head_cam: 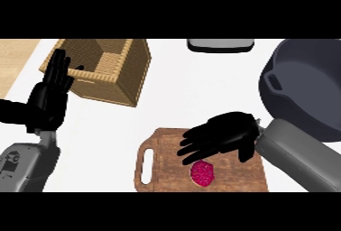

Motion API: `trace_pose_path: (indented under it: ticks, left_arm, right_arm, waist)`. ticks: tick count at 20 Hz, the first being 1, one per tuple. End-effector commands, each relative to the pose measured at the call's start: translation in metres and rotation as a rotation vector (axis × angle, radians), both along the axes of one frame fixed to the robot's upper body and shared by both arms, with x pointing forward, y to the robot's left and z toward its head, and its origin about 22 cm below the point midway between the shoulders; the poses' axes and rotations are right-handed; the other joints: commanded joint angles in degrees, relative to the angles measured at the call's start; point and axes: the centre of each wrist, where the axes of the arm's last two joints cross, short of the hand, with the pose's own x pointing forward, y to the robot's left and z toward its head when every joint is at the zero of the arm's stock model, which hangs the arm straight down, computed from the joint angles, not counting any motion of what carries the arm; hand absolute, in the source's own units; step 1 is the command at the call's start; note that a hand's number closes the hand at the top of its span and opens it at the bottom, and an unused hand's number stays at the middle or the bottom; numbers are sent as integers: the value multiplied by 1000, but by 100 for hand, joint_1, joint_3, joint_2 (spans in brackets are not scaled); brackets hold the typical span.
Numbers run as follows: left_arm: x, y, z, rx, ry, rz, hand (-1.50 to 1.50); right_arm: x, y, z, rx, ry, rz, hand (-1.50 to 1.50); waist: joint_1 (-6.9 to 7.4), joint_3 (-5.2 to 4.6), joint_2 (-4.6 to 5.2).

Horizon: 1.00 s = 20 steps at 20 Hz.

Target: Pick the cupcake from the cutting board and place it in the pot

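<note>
The right hand (223, 135) hung open, fingers spread, over the board (166, 149), above the cupcake (202, 173) at six o'clock of it. The cupcake likely was light, soft, crushable; best taken by its sides. Its long axis ran twelve-to-six. The pot (306, 76) sat at two o'clock. The left hand (52, 97) rested open at nine.

wicker basket (113, 74), grey appliance (221, 44) at far edge

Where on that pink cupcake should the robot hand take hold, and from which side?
Probably round its sides, coming straight down from above. The cupcake lies low on the cutting board, its top uncovered, and the right robot hand hovers open just beyond it, so it need only shift slightly nearer and descend.
</note>
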Motion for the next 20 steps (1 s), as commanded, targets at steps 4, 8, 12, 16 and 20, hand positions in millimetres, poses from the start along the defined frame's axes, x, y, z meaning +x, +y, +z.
trace_pose_path:
  ticks: [4,8,12,16,20]
  left_arm:
    - [-3,-7,5,12,3,10,0]
    - [0,11,-7,5,1,8,0]
    - [-12,5,9,5,4,15,0]
    - [-5,-1,4,2,-13,11,0]
    - [-11,4,16,4,-1,7,0]
  right_arm:
    - [-7,15,-19,1,37,45,-150]
    - [-3,14,-30,-36,-11,15,-150]
    - [-28,15,-54,-48,-4,7,-150]
    - [-20,49,-55,-28,-7,19,-150]
    - [-31,57,-68,-51,16,68,-150]
  waist:
    - [-27,1,-17]
    - [-30,0,-9]
    - [-29,2,-18]
    - [-20,1,-12]
    - [-18,2,-17]
